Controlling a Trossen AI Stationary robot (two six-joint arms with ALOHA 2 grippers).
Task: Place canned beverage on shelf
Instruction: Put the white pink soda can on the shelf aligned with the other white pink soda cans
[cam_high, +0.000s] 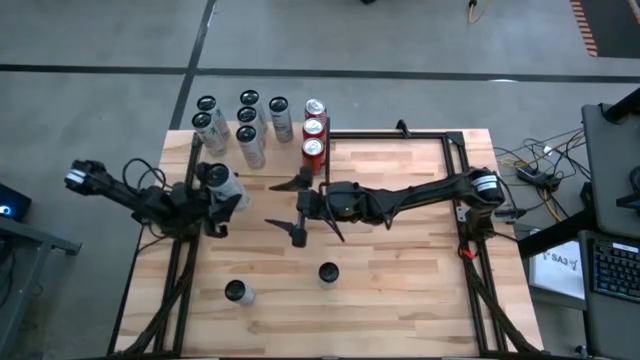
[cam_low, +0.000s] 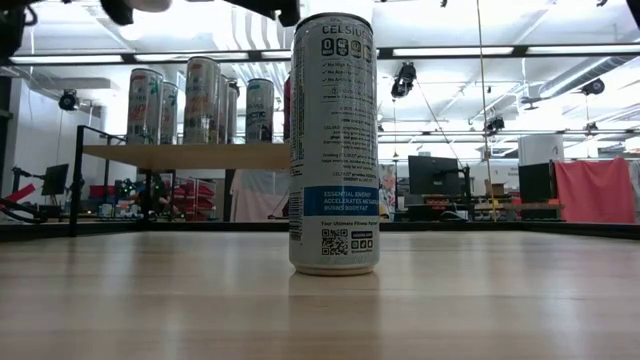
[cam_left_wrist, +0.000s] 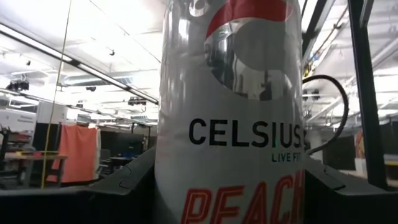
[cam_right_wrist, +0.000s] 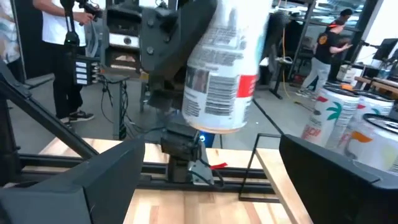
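Bench (cam_high: 400, 290): pale wood planks, black frame rails along both sides. Shelf (cam_high: 225, 140): raised wood platform at the bench's far left corner, carrying six white cans (cam_high: 247, 128) and, at its right end, a row of three red cans (cam_high: 313, 130). Two more cans stand upright near the bench's front edge, one (cam_high: 237, 292) left of the other (cam_high: 327, 274). Left gripper (cam_high: 222, 195): near the bench's left edge, just in front of the shelf, fingers clamped on a white Celsius can (cam_left_wrist: 230, 124) held clear of the bench. Right gripper (cam_high: 298, 208): above the bench's centre, fingers spread wide, holding nothing. Room: grey concrete floor, ceiling strip lights, desks with monitors, people standing (cam_right_wrist: 65, 56) beyond the bench.
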